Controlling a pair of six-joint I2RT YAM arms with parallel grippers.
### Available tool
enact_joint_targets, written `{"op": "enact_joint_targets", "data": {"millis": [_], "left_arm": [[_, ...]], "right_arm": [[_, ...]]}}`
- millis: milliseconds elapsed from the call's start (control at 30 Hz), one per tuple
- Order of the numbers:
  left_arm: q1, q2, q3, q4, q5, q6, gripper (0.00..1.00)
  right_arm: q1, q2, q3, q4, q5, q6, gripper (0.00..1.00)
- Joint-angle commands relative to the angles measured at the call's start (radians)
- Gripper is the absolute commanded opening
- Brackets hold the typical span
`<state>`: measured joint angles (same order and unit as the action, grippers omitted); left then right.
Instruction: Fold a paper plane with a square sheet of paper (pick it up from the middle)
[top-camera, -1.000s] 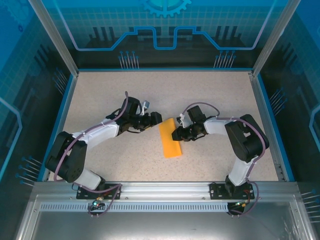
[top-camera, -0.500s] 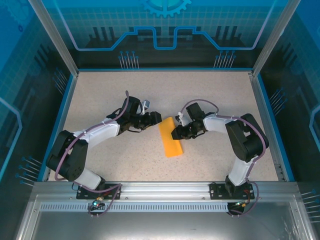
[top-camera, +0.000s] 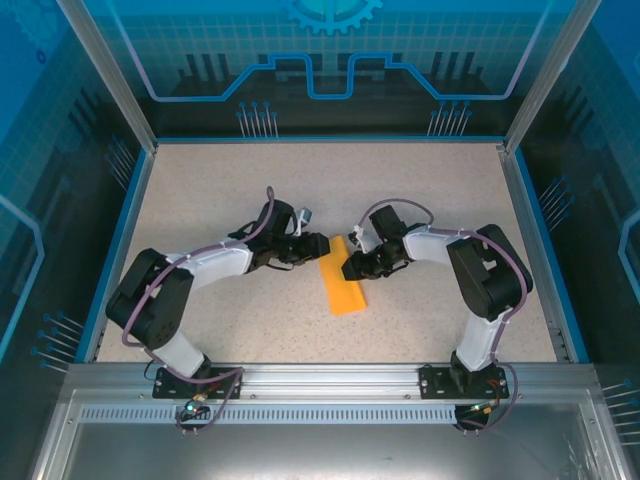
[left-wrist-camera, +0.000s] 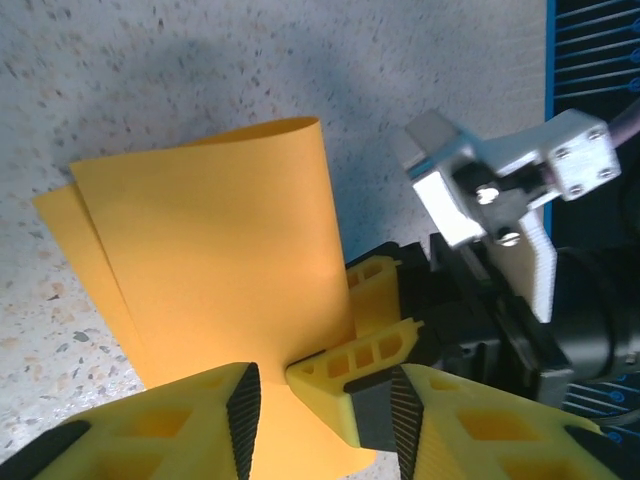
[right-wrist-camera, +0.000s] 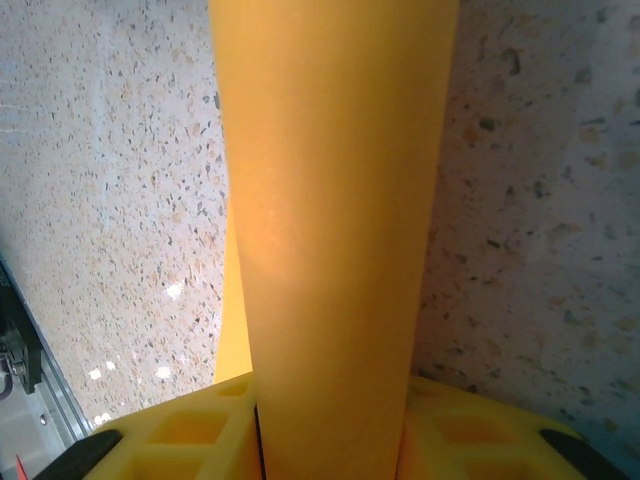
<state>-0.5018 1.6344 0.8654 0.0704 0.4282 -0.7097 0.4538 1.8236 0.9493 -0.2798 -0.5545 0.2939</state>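
Note:
The square sheet of paper (top-camera: 340, 287), orange-yellow, lies doubled over as a long loose strip mid-table. My right gripper (top-camera: 350, 268) is part open around its right edge near the far end. In the right wrist view the curled paper (right-wrist-camera: 340, 220) runs up from between the yellow fingers (right-wrist-camera: 170, 435) of the right gripper (right-wrist-camera: 330, 440). My left gripper (top-camera: 318, 243) is at the strip's far end. In the left wrist view the left gripper (left-wrist-camera: 320, 410) is open, its pads straddling the paper (left-wrist-camera: 220, 250) and a right fingertip (left-wrist-camera: 365, 360).
The speckled table (top-camera: 250, 190) has a raised blue rim (top-camera: 128, 215) on three sides, with glass walls behind it. A metal rail (top-camera: 330, 378) carries both arm bases at the near edge. Free room lies behind and in front of the paper.
My left gripper slid right to the paper's far end and its jaws narrowed above the paper. The right gripper kept its hold and barely shifted.

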Motion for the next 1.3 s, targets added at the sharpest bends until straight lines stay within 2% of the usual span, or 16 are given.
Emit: {"op": "enact_joint_targets", "data": {"millis": [0,333,767,1033,1267], "left_arm": [[-0.021,0.033,-0.023,0.061,0.027,-0.019,0.38],[-0.056,0.114,-0.034,0.065,-0.007,-0.004,0.27],[-0.075,0.169,-0.025,-0.008,-0.059,0.041,0.21],[-0.077,0.189,-0.014,-0.04,-0.078,0.072,0.21],[-0.079,0.176,-0.006,-0.051,-0.075,0.082,0.2]], "right_arm": [[0.012,0.015,0.016,-0.012,-0.018,-0.005,0.34],[0.013,0.011,0.013,-0.004,-0.02,-0.001,0.34],[0.013,0.0,0.01,0.017,-0.031,0.022,0.36],[0.009,-0.027,0.009,0.014,-0.03,0.034,0.41],[-0.018,-0.067,0.026,-0.018,0.004,0.026,0.51]]}}
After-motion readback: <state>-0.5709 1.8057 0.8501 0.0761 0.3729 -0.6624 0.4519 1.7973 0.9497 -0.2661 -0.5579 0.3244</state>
